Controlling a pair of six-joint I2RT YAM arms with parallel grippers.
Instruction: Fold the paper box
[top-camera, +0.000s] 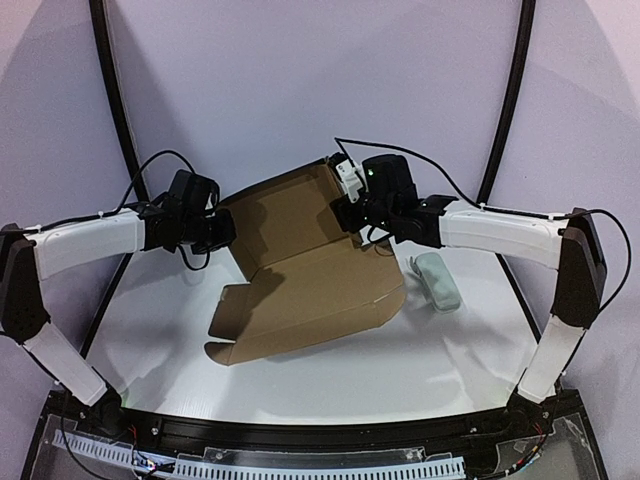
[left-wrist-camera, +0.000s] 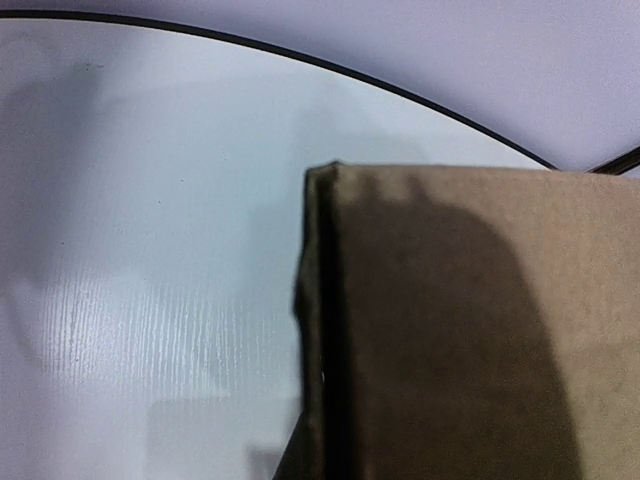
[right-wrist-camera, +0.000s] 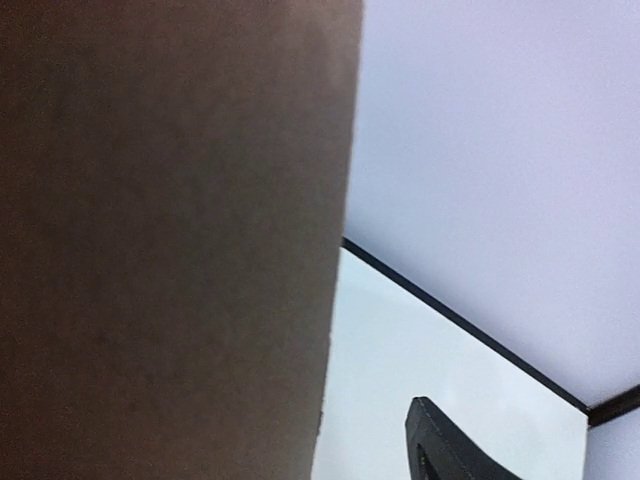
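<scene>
paper box (top-camera: 310, 285) sits half-raised on the worktop (top-camera: 470, 350). left gripper (top-camera: 228, 228) closed at its left edge, right gripper (top-camera: 352, 212) jaws apart at the right edge

Plain brown paper box (top-camera: 310, 290) without print, darker brown in the shaded folds, small pale grey-green case (top-camera: 437, 281), white bench (left-wrist-camera: 120, 300) with faint fine streaks like wood grain, white arms (top-camera: 90, 243) with black joints, pale lilac backdrop (top-camera: 300, 80), black curved rods (top-camera: 112, 90)

pale grey-green case (top-camera: 436, 281), white table (top-camera: 300, 385), lilac backdrop (top-camera: 300, 80)
</scene>
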